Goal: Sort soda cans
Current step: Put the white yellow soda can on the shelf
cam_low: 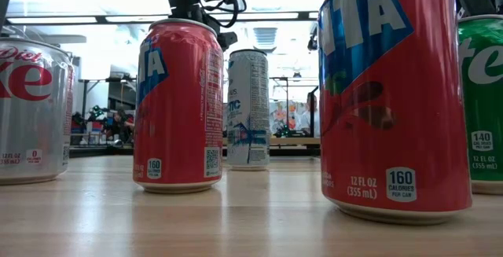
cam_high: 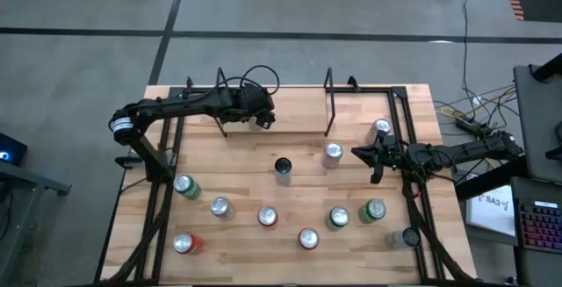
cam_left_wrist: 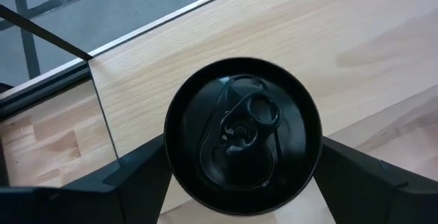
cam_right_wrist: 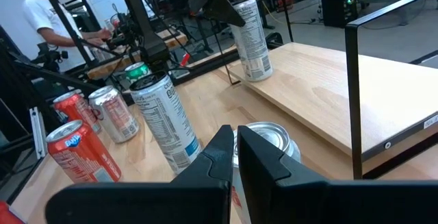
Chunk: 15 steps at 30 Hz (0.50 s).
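You see a light wooden table (cam_high: pixel 290 190) with black metal frames, standing on a grey floor; beyond it is a workshop where a person (cam_right_wrist: pixel 51 18) in a white shirt stands. The left gripper (cam_left_wrist: pixel 239 183) is at the far raised shelf, its fingers (cam_left_wrist: pixel 130 176) on both sides of a tall can (cam_left_wrist: pixel 243 135) with a black top; they seem slightly loose. The right gripper (cam_right_wrist: pixel 235 157) is closed on nothing, just above a silver can (cam_right_wrist: pixel 270 138). Most of the other soda cans (cam_high: pixel 268 217), red, green and silver, stand scattered in the near half.
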Motion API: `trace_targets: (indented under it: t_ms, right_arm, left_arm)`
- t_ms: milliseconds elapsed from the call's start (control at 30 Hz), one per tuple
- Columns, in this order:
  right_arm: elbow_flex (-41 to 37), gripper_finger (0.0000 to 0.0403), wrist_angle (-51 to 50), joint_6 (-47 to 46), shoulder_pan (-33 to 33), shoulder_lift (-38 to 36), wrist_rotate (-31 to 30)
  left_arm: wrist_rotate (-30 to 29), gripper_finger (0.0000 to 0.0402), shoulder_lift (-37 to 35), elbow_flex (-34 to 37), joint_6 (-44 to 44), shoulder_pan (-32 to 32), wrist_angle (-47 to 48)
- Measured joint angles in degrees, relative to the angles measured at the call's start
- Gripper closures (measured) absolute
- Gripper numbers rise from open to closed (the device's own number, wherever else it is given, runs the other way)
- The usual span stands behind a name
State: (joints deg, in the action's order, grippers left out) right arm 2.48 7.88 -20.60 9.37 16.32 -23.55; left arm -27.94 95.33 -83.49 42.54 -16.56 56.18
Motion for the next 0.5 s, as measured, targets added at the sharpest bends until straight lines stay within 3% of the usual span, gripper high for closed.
trace_targets:
  t_ms: [500]
  right_arm:
    - [0.0, 0.0390, 0.0, -0.3, 0.0, 0.0, 0.0]
  left_arm:
    - [-0.1, 0.0092, -0.2, -10.3, -5.0, 0.0, 8.0]
